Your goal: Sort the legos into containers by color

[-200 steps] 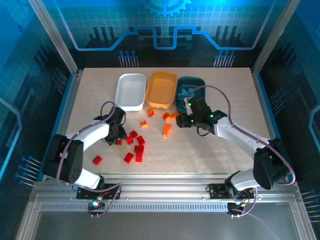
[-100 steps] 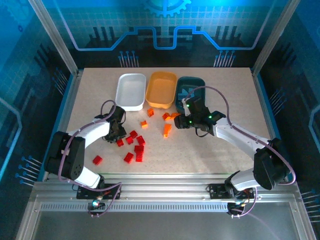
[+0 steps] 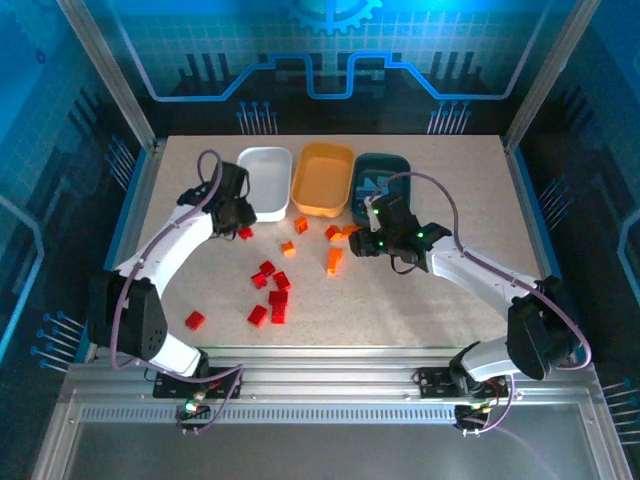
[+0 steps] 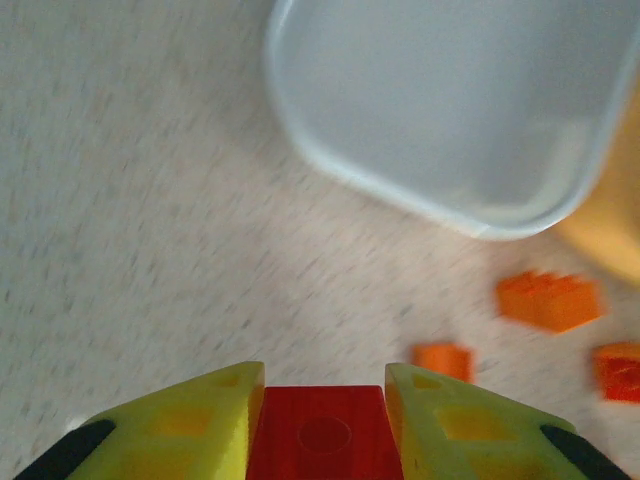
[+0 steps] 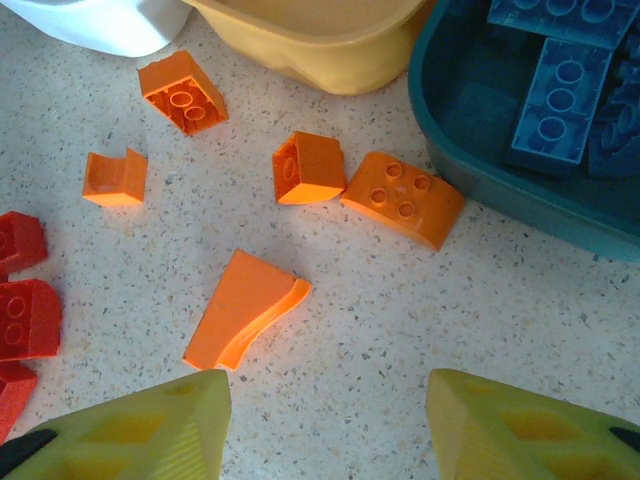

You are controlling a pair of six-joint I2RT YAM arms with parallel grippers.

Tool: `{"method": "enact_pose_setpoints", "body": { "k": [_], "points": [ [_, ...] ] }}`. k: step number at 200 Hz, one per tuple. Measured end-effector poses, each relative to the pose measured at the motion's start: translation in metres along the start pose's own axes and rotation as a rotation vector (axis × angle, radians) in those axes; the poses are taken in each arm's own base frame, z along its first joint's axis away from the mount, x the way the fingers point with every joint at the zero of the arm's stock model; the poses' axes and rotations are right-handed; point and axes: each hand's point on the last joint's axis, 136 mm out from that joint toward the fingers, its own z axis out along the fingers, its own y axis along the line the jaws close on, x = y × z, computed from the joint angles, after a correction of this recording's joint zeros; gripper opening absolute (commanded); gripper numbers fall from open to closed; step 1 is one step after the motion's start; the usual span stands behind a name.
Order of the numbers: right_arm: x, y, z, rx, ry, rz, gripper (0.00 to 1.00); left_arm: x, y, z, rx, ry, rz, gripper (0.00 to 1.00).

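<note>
My left pincer [image 4: 325,390] clamps a red brick [image 4: 320,440] above the table, just short of the white tub [image 4: 450,90]. My right pincer [image 5: 325,415] hangs with jaws apart over an orange wedge brick [image 5: 245,308], near the dark teal tub [image 5: 470,175] holding blue bricks [image 5: 555,100].

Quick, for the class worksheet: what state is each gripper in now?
Left gripper: closed on a red lego.
Right gripper: jaws open, holding nothing.
</note>
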Motion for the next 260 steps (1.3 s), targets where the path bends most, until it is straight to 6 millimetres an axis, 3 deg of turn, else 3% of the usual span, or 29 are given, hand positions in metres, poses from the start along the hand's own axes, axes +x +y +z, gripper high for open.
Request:
{"method": "enact_pose_setpoints", "body": {
  "k": [20, 56, 88, 122, 177, 219, 240, 260],
  "points": [
    [0.002, -0.001, 0.005, 0.004, 0.009, 0.000, 0.55, -0.026, -0.024, 0.010, 0.024, -0.024, 0.017, 0.34],
    [0.006, -0.001, 0.011, 0.009, 0.026, -0.001, 0.55, -0.043, -0.052, 0.069, 0.016, 0.024, 0.056, 0.33],
    [0.007, 0.002, 0.011, 0.004, 0.025, -0.005, 0.56, -0.047, -0.061, 0.109, -0.011, 0.058, 0.078, 0.37],
    [0.011, 0.005, 0.015, 0.001, 0.041, -0.014, 0.57, -0.055, -0.061, 0.123, -0.020, 0.061, 0.071, 0.41],
    [0.018, 0.012, 0.020, -0.002, 0.061, -0.035, 0.58, -0.058, -0.059, 0.127, -0.011, 0.073, 0.081, 0.68],
    [0.023, 0.023, 0.027, 0.014, 0.091, -0.066, 0.68, -0.053, -0.064, 0.122, 0.026, 0.089, 0.079, 0.72],
    [0.028, 0.033, 0.035, 0.014, 0.116, -0.053, 0.73, -0.039, -0.057, 0.097, 0.066, 0.095, 0.070, 0.82],
    [0.042, 0.038, 0.047, 0.022, 0.162, -0.021, 0.76, -0.026, -0.047, 0.046, 0.145, 0.048, 0.046, 0.92]
  ]
}}
